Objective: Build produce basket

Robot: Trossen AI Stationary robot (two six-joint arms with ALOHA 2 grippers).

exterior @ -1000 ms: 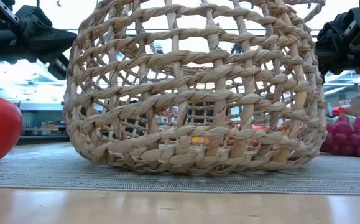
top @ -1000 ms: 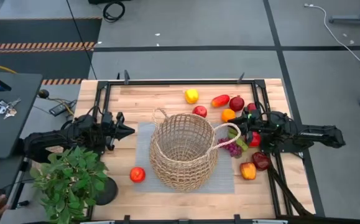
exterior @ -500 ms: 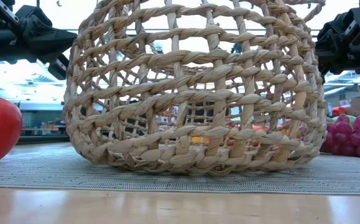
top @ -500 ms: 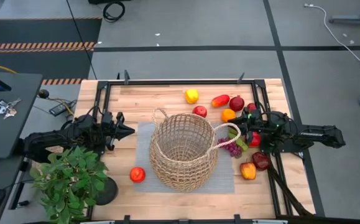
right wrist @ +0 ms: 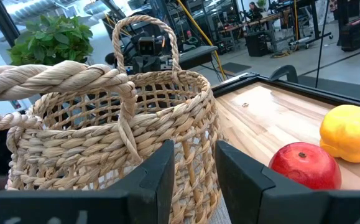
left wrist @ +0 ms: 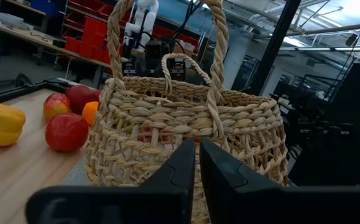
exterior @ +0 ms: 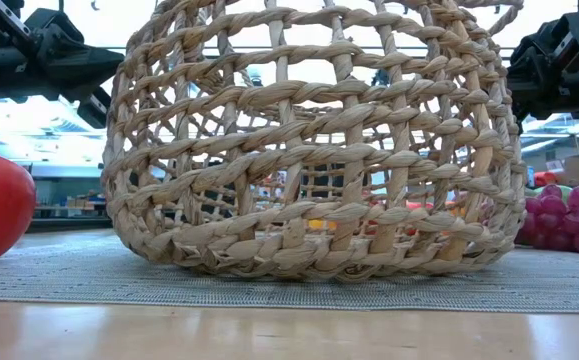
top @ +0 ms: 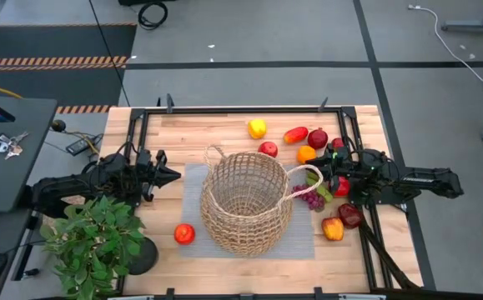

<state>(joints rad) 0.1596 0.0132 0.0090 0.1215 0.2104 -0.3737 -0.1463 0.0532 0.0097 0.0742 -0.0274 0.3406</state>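
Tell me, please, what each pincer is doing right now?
Left pincer: shut, holding nothing, beside the wicker basket.
Right pincer: part open, holding nothing, at the basket's other side.

The basket stands on a mat mid-table. Left of it hangs the left gripper, right of it the right gripper. 1 apple lies front-left; the other produce lies behind and right.

- You have the round, open-weave tan wicker basket standing upright on a grey mat, mid-worktop, with nothing visible inside.
- Your toy produce lies outside it: one red apple by its near left side, a yellow pepper beyond it, and purple grapes beside its right handle.
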